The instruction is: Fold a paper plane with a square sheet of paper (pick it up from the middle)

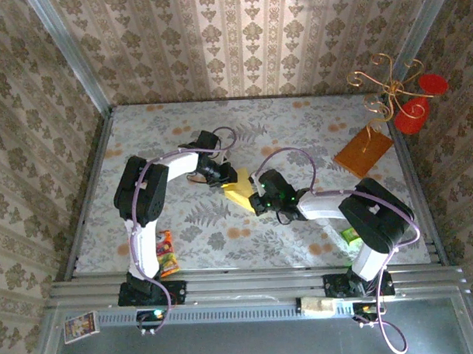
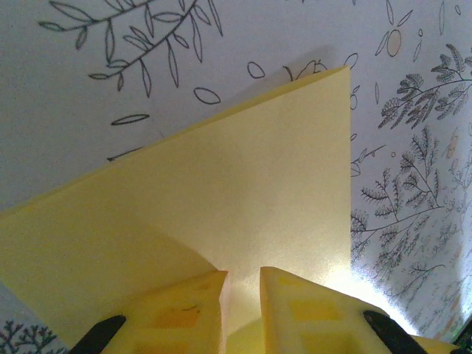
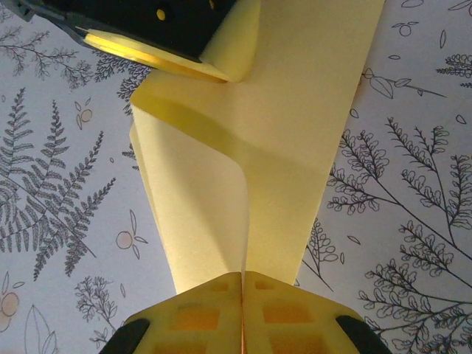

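Observation:
The square sheet of paper (image 1: pixel 238 190) is pale yellow and partly folded, and it lies mid-table between both grippers. In the right wrist view the paper (image 3: pixel 295 147) runs up from my right gripper (image 3: pixel 243 274), which is shut on a raised ply standing edge-on between its pads. My left gripper (image 3: pixel 169 33) sits at the paper's far end, where a flap curls up against it. From the left wrist the paper (image 2: pixel 243 184) shows face-on. There my left gripper (image 2: pixel 242 274) has its tips down at the sheet, jaws a narrow gap apart. From above, the left gripper (image 1: pixel 226 177) and right gripper (image 1: pixel 257 198) face each other.
An orange-brown square board (image 1: pixel 363 151) lies at the back right under a gold wire stand with red discs (image 1: pixel 411 101). A small green packet (image 1: pixel 351 235) sits by the right arm's base. A colourful snack packet (image 1: pixel 167 253) lies by the left base.

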